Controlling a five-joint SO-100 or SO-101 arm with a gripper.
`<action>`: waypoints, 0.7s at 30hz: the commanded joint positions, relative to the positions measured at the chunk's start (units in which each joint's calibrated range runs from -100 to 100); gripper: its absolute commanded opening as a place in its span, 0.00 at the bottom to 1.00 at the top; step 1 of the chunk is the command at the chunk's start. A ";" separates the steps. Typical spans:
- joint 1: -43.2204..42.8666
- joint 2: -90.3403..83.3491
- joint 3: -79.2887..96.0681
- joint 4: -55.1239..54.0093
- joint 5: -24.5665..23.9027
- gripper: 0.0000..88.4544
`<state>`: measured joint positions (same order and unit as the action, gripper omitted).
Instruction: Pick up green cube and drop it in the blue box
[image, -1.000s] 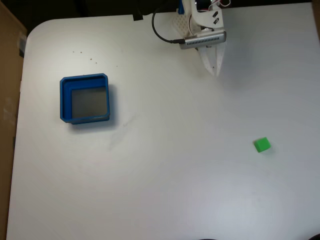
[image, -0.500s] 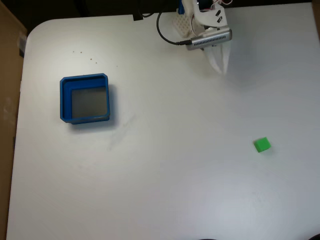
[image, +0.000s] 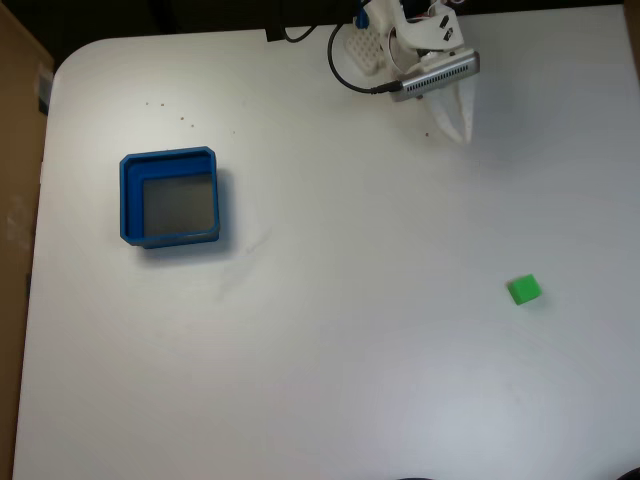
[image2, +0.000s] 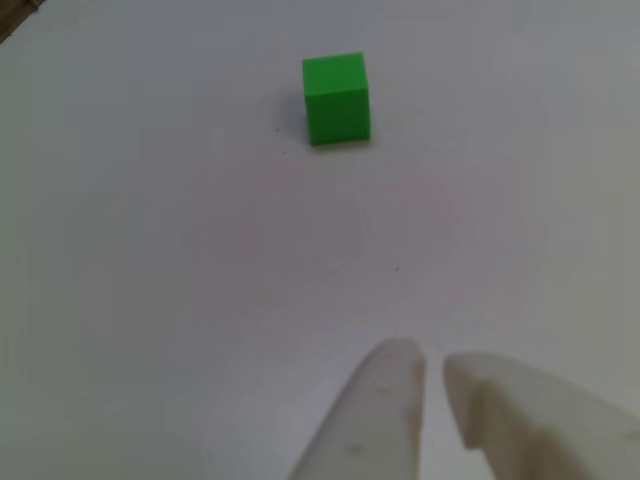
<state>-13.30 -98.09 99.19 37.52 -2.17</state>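
Gripper (image: 461, 131) near the tabletop's far edge, jaws nearly closed and empty, green cube (image: 524, 290) not yet reached.

Jaws: only a thin slit between the two white fingertips (image2: 392, 375) in the other view, nothing held. Cube (image2: 337, 97) sits straight ahead of the tips there, well apart, a touch left of the slit. In the fixed view it lies toward the near edge and slightly right of the gripper, close to the tabletop's right edge. Cube has no long axis; its faces sit slightly skewed to the table edges, one flat face roughly toward the jaws. Likely needs wider opening before the reach. Blue box (image: 171, 198) is by the left edge, empty, far from both.
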 joint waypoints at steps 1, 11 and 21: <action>-0.36 2.85 -4.07 -0.80 -0.15 0.01; -0.43 25.50 -23.22 -0.80 -0.15 0.01; -0.57 39.46 -38.58 -0.80 0.15 0.06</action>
<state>-13.51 -61.30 67.32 37.52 -2.27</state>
